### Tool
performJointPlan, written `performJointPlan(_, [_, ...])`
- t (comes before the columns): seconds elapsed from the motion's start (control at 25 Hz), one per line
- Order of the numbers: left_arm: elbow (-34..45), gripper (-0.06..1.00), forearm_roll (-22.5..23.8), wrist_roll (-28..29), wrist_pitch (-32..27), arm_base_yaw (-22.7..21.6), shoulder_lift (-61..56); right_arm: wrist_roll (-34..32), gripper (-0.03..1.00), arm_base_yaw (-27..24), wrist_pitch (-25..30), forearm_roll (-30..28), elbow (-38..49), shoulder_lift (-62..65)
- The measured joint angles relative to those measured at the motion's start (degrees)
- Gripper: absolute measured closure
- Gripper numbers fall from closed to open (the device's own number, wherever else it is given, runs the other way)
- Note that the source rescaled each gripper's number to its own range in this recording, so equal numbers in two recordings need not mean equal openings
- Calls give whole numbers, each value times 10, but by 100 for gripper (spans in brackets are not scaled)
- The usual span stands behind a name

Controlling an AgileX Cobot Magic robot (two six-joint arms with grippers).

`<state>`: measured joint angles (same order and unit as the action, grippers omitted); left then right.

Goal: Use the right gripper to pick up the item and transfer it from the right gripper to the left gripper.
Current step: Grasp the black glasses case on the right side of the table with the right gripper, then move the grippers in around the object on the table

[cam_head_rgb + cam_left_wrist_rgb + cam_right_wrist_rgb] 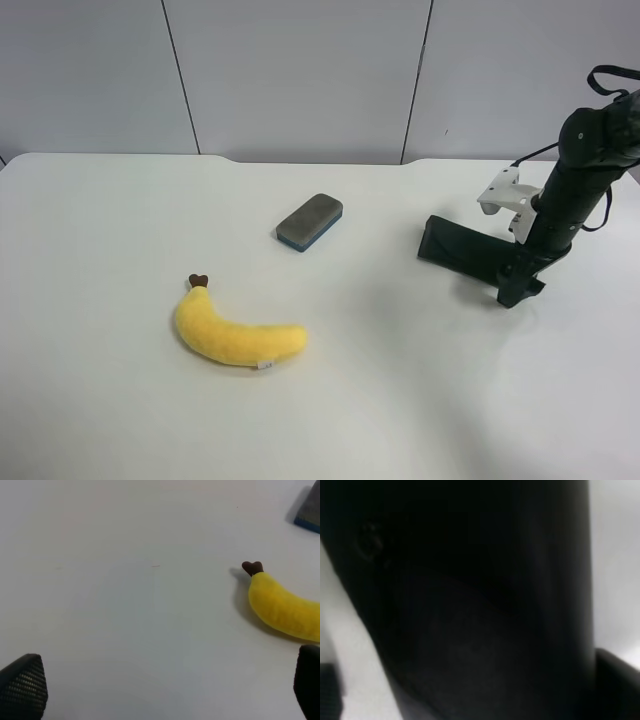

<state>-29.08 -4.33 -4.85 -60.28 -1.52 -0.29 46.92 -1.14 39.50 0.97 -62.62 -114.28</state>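
I am seeing the right gripper [520,288] sitting low at one end of the dark case [462,252], which is lying on the table [400,420], well apart from the plush banana [238,335]. The case is filling the right wrist view, so I cannot tell whether that pincer is clamping it. The left gripper [165,685] is hanging with fingers apart, holding nothing. I am judging the pickup barely begun, with the lift and handover both remaining.
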Motion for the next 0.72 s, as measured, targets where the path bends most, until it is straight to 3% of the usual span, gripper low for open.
performJointPlan(0.12, [0, -6, 0, 0, 0, 0, 0, 0, 69, 0, -1, 0, 0, 0])
performJointPlan(0.16, [0, -6, 0, 0, 0, 0, 0, 0, 72, 0, -1, 0, -1, 0])
performJointPlan(0.72, [0, -6, 0, 0, 0, 0, 0, -31, 78, 1, 15, 23, -1, 67])
